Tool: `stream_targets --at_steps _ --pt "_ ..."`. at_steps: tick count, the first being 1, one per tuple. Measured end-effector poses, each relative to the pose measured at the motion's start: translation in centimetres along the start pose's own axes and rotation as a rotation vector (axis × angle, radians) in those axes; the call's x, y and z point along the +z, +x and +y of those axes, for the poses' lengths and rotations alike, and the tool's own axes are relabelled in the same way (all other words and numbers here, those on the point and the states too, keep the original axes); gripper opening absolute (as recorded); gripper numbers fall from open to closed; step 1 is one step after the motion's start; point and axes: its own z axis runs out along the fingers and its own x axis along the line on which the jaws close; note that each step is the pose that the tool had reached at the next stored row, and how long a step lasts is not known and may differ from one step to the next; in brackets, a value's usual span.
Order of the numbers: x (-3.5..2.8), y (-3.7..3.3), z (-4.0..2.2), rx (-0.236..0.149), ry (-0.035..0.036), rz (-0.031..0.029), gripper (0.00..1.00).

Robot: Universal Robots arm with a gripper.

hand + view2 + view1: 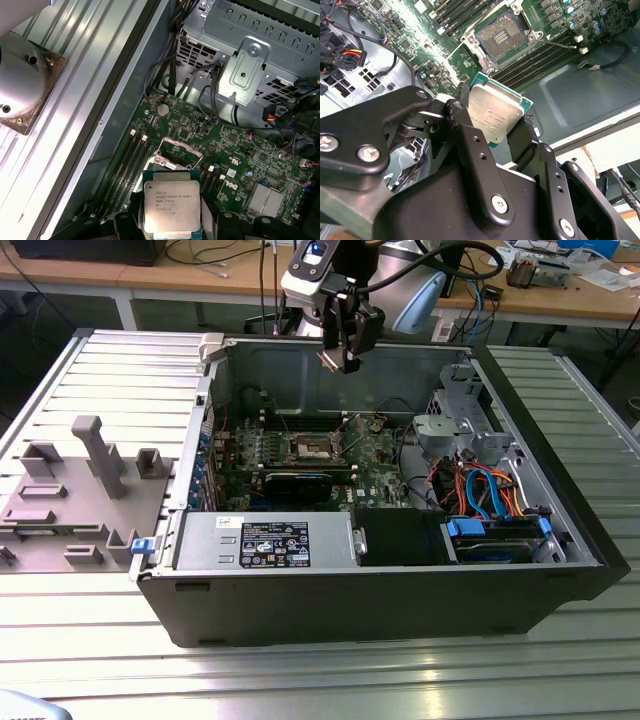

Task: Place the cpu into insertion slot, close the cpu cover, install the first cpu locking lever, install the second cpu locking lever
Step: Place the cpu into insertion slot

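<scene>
In the exterior view, the arm's black gripper (pixel 340 358) hangs high over the rear wall of the open dark-grey computer case (pixel 400 590). The small flat square cpu with a silver-grey metal top (pixel 329 360) shows as a pale sliver at its tips. The small square dark insertion slot with a silver metal frame (pixel 307 447) sits on the green motherboard (pixel 375 455), well below the gripper and slightly toward the exterior view's left. In the second wrist view, two black fingers (pixel 465 135) pinch the cpu (pixel 495 112) by opposite edges, parted only as wide as the chip, its metal top facing the camera. The insertion slot (pixel 501 41) lies beyond it, uncovered, with its contact field bare and a stretch of board showing between the two. In the first wrist view, the cpu (pixel 171 207) is held level and the insertion slot (pixel 177 152) lies straight ahead past its far edge. Their sides are clearly not parallel. A round silver coin battery (pixel 162 107) sits farther on.
</scene>
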Motion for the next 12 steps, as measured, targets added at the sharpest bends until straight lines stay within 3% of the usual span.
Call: stream_targets --at_steps 12 --pt "0.00 0.00 0.00 0.018 -0.0001 -0.0018 0.55"
